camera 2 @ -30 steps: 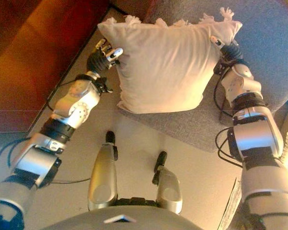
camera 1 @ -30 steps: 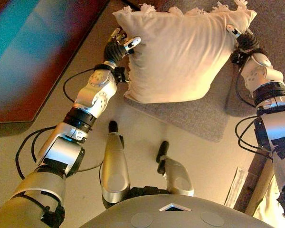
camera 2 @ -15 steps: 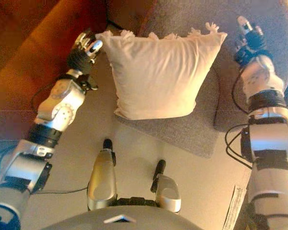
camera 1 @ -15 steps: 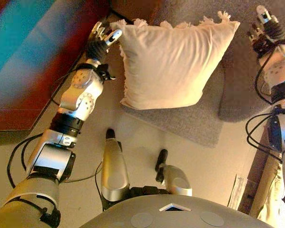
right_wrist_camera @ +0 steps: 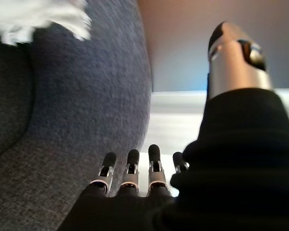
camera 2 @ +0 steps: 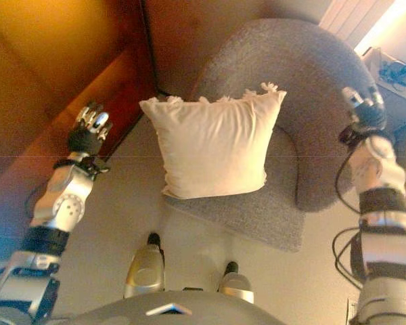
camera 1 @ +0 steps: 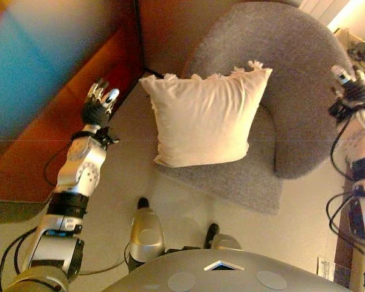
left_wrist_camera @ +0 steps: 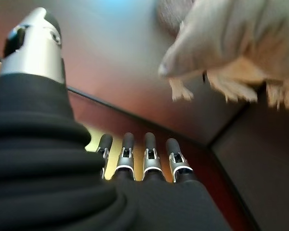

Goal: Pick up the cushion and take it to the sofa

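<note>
Two hands of ours, both empty, left hand with fingers straight, well left of the cream fringed cushion, right hand likewise spread open, beyond the grey armchair whose seat bears the cushion, leaning on its backrest.

Setting: home living room. Evidence: grey upholstered sofa, a rounded tub-shaped seat with curved back, standing on a smooth pale floor. A cream cushion with tasselled upper edge rests on the sofa's seat, leaning toward its back. Just beside the sofa, on the robot's left, a dark reddish-brown wooden furniture panel runs along the floor. Behind the sofa, on the robot's right, pale vertical slats, blinds or a radiator; cannot tell which.
</note>
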Robot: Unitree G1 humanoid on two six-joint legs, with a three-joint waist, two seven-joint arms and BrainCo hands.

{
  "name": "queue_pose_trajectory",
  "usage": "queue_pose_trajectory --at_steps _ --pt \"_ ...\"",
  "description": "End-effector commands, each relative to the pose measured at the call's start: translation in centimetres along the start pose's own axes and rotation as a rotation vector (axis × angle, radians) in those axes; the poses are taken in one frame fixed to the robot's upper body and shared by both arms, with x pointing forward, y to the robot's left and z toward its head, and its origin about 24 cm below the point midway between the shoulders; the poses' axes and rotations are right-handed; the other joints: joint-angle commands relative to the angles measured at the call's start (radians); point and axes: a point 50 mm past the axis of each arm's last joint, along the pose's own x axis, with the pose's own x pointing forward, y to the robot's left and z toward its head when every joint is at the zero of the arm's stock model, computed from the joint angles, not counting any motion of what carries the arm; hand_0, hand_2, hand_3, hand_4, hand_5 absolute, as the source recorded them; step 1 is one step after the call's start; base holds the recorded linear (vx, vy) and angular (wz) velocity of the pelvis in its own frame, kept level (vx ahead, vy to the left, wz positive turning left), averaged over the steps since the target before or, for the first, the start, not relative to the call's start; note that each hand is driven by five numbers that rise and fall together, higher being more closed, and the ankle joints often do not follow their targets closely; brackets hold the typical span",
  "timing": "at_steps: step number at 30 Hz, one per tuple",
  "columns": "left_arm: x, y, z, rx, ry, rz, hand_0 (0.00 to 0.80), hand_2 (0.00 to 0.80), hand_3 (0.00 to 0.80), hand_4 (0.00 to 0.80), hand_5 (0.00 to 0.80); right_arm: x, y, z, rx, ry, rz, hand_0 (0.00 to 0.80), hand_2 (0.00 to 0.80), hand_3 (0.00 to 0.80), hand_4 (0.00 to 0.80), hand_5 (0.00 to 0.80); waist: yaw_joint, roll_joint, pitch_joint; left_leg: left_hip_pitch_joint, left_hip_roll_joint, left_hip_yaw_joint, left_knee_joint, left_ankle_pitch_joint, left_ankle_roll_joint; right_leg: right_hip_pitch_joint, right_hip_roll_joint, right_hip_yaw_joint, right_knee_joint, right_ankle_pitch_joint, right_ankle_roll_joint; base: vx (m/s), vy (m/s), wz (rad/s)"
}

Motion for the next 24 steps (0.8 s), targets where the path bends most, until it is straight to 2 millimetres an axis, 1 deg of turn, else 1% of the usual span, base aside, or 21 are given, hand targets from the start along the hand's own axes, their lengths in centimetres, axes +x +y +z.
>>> queue_pose_trajectory --at_steps 1,2,3,5,7,8,10,12,13,14,15,16,17,20,22,24 --pt "-1.7 -1.2 -0.9 -0.121 -0.054 -0.094 0.000 0.000 0.000 0.000 0.000 -2.7 0.2 -2.7 0.070 -0.041 0.073 0.000 0.000 0.000 0.000 0.000 -0.004 0.071 -0.098 0.149 0.032 -0.003 -0.204 0.080 -0.026 -0.037 -0.022 0.015 0.027 0.055 0.020 -0.044 0.074 -0.10" --pt "-2.3 -1.0 -1.7 -0.150 -0.031 -0.089 0.000 0.000 0.000 0.000 0.000 -3.9 0.6 -4.7 0.136 -0.021 0.087 0.000 0.000 0.000 0.000 0.000 -0.011 0.075 -0.101 0.169 0.026 0.005 -0.220 0.077 -0.018 -0.035 -0.021 0.016 0.027 0.055 0.019 -0.046 0.056 -0.11" --pt "-2.7 -0.9 -2.3 -0.159 -0.017 -0.091 0.000 0.000 0.000 0.000 0.000 -4.7 1.0 -5.9 0.178 -0.002 0.097 0.000 0.000 0.000 0.000 0.000 -0.016 0.076 -0.103 0.180 0.023 0.009 -0.230 0.075 -0.014 -0.033 -0.020 0.017 0.025 0.056 0.018 -0.049 0.026 -0.06" --pt "-3.9 -0.8 -3.4 -0.177 0.003 -0.095 0.000 0.000 0.000 0.000 0.000 -6.9 2.4 -8.9 0.193 0.054 0.124 0.000 0.000 0.000 0.000 0.000 -0.031 0.079 -0.105 0.209 0.015 0.016 -0.251 0.071 -0.004 -0.030 -0.014 0.022 0.016 0.062 0.016 -0.068 0.012 -0.03" --pt "-4.9 -0.5 -4.2 -0.249 0.037 -0.082 0.000 0.000 0.000 0.000 0.000 -8.4 3.6 -10.4 0.182 0.094 0.172 0.000 0.000 0.000 0.000 0.000 -0.043 0.081 -0.105 0.227 0.009 0.026 -0.262 0.067 0.001 -0.033 -0.007 0.029 0.009 0.067 0.014 -0.097 0.009 -0.20" --pt "-5.5 -0.2 -4.6 -0.262 0.050 -0.088 0.000 0.000 0.000 0.000 0.000 -9.2 3.9 -11.1 0.196 0.116 0.202 0.000 0.000 0.000 0.000 0.000 -0.049 0.083 -0.104 0.236 0.006 0.031 -0.265 0.063 0.004 -0.035 -0.004 0.034 0.005 0.070 0.012 -0.108 -0.003 -0.31" --pt "-7.0 0.0 -5.7 -0.168 0.086 -0.112 0.000 0.000 0.000 0.000 0.000 -10.8 3.9 -12.5 0.221 0.170 0.239 0.000 0.000 0.000 0.000 0.000 -0.062 0.087 -0.104 0.248 0.001 0.041 -0.270 0.058 0.008 -0.042 0.003 0.043 -0.002 0.076 0.009 -0.097 -0.002 -0.22" --pt "-8.0 0.2 -6.6 -0.165 0.148 -0.105 0.000 0.000 0.000 0.000 0.000 -12.1 3.8 -13.5 0.298 0.235 0.240 0.000 0.000 0.000 0.000 0.000 -0.075 0.093 -0.103 0.258 -0.003 0.050 -0.279 0.058 0.012 -0.048 0.011 0.052 -0.004 0.078 0.007 -0.077 0.013 -0.25" --pt "-8.2 0.4 -7.0 -0.159 0.169 -0.098 0.000 0.000 0.000 0.000 0.000 -12.5 3.7 -13.8 0.317 0.255 0.238 0.000 0.000 0.000 0.000 0.000 -0.078 0.094 -0.103 0.262 -0.005 0.052 -0.283 0.058 0.013 -0.048 0.013 0.054 -0.005 0.078 0.007 -0.066 0.025 -0.23" --pt "-8.6 0.6 -7.4 -0.111 0.191 -0.099 0.000 0.000 0.000 0.000 0.000 -13.1 3.5 -14.3 0.305 0.267 0.243 0.000 0.000 0.000 0.000 0.000 -0.086 0.098 -0.102 0.268 -0.008 0.054 -0.291 0.057 0.015 -0.048 0.016 0.054 -0.010 0.079 0.005 -0.054 0.024 -0.14" --pt "-8.6 0.6 -7.4 -0.086 0.190 -0.105 0.000 0.000 0.000 0.000 0.000 -13.4 3.5 -14.4 0.306 0.269 0.247 0.000 0.000 0.000 0.000 0.000 -0.090 0.100 -0.101 0.270 -0.010 0.055 -0.295 0.057 0.017 -0.047 0.018 0.055 -0.013 0.080 0.005 -0.061 0.031 -0.06" --pt "-8.6 0.4 -7.4 -0.072 0.186 -0.112 0.000 0.000 0.000 0.000 0.000 -13.6 3.9 -14.4 0.344 0.279 0.255 0.000 0.000 0.000 0.000 0.000 -0.095 0.103 -0.100 0.271 -0.012 0.054 -0.301 0.059 0.018 -0.049 0.020 0.058 -0.017 0.082 0.003 -0.063 0.030 -0.12" --pt "-8.6 0.1 -7.3 -0.102 0.186 -0.119 0.000 0.000 0.000 0.000 0.000 -14.0 4.5 -14.4 0.401 0.293 0.278 0.000 0.000 0.000 0.000 0.000 -0.098 0.107 -0.102 0.272 -0.014 0.053 -0.310 0.063 0.018 -0.051 0.023 0.058 -0.023 0.084 0.003 -0.071 0.031 -0.10" --pt "-8.0 -0.9 -7.4 -0.161 0.179 -0.138 0.000 0.000 0.000 0.000 0.000 -13.7 5.4 -14.7 0.439 0.288 0.332 0.000 0.000 0.000 0.000 0.000 -0.094 0.111 -0.100 0.270 -0.016 0.046 -0.323 0.064 0.018 -0.048 0.026 0.045 -0.036 0.086 0.000 -0.056 0.011 -0.09" --pt "-7.7 -1.6 -7.5 -0.165 0.184 -0.155 0.000 0.000 0.000 0.000 0.000 -13.4 6.4 -14.7 0.470 0.304 0.369 0.000 0.000 0.000 0.000 0.000 -0.090 0.111 -0.101 0.269 -0.015 0.043 -0.324 0.065 0.015 -0.047 0.028 0.038 -0.040 0.086 -0.001 -0.017 -0.005 0.00" --pt "-7.7 -1.9 -7.5 -0.150 0.190 -0.167 0.000 0.000 0.000 0.000 0.000 -13.2 6.8 -14.6 0.494 0.306 0.412 0.000 0.000 0.000 0.000 0.000 -0.084 0.108 -0.104 0.266 -0.013 0.041 -0.324 0.064 0.013 -0.047 0.028 0.029 -0.042 0.085 -0.002 0.000 0.000 0.00"
